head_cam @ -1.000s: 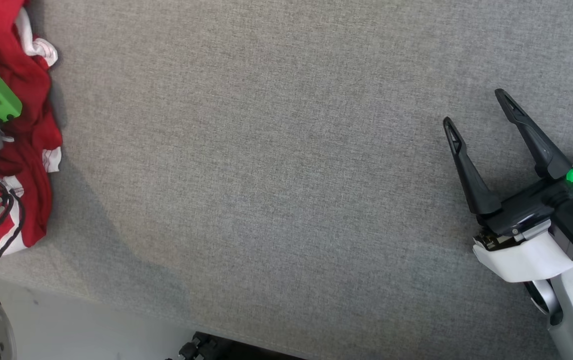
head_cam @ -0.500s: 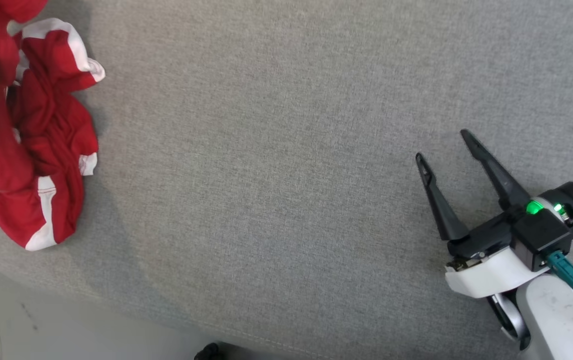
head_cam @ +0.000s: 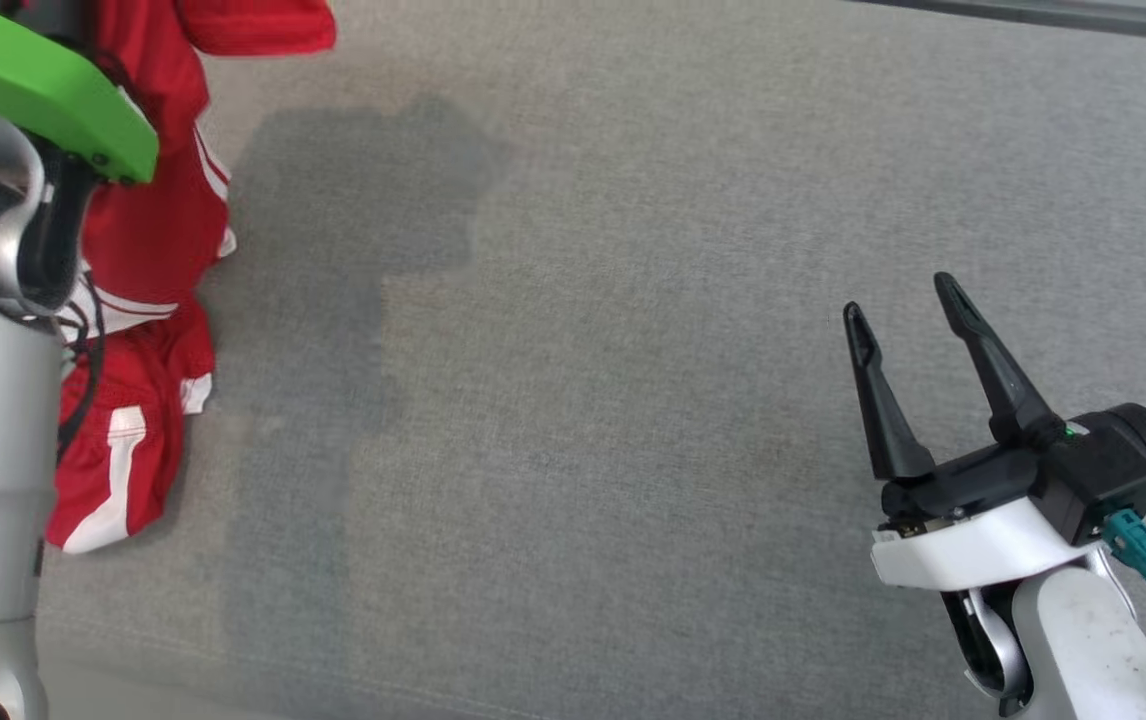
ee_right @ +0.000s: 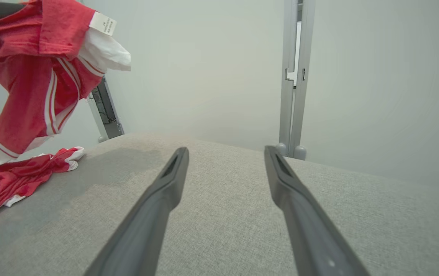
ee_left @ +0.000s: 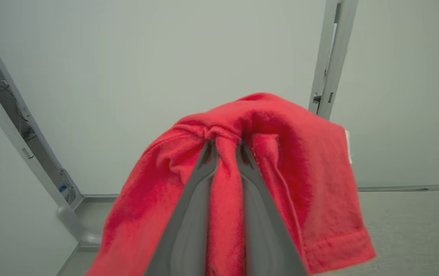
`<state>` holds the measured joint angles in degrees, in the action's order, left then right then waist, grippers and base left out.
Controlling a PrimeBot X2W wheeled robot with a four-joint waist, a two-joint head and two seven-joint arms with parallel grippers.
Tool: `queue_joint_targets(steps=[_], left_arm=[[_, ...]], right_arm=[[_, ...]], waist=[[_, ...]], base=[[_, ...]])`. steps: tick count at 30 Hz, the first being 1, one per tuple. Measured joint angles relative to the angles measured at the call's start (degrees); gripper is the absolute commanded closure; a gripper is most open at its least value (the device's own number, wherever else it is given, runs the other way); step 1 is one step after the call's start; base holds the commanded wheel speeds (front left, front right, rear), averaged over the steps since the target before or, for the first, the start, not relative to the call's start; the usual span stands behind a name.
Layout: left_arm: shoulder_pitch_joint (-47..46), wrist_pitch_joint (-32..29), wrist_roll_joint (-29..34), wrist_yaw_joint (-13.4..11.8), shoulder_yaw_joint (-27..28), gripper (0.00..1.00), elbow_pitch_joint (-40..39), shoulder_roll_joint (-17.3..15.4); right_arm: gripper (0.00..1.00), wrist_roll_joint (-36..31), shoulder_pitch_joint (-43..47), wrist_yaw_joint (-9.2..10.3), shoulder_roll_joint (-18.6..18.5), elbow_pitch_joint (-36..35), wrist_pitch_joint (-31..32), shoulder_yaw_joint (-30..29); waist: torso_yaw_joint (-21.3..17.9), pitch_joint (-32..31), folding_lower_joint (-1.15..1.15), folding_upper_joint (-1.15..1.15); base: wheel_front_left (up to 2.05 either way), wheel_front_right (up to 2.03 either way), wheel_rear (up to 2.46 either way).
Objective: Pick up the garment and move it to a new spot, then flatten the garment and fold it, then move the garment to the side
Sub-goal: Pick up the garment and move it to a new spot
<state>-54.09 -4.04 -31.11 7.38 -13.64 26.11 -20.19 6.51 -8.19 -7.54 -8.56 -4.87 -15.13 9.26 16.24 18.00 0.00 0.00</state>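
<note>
head view: red garment (head_cam: 148,230) hangs at far left, its lower end on the grey table (head_cam: 583,400); right pincer (head_cam: 898,298) gapes apart, well clear of it. left wrist view: left pincer (ee_left: 226,145) clamped on the garment. right wrist view: garment's tail lies on the table.

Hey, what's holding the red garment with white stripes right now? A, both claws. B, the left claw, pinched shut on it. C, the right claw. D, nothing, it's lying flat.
B: the left claw is shut on a bunch of the red garment with white stripes, while the right claw stands open above the grey fabric surface, apart from the cloth.
</note>
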Motion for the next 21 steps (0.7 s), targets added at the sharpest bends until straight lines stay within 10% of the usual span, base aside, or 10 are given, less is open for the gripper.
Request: queue_joint_targets(steps=[10, 21], left_arm=[[6.62, -6.10, -1.70, -1.71, -6.06, 1.00, -16.91, 6.61], [7.05, -4.44, 0.15, -1.78, -16.05, 1.00, -11.35, 14.84]], right_arm=[[0.00, -0.07, 2.04, 0.00, 3.02, -0.76, 0.00, -3.08], [0.00, 0.23, 2.23, 0.01, 5.33, -0.97, 0.00, -3.30]], waist=[[-10.47, -3.70, 0.00, 0.00], [-22.73, -3.87, 0.00, 0.00]], base=[[0.00, 0.00, 0.00], [0.00, 0.00, 0.00]])
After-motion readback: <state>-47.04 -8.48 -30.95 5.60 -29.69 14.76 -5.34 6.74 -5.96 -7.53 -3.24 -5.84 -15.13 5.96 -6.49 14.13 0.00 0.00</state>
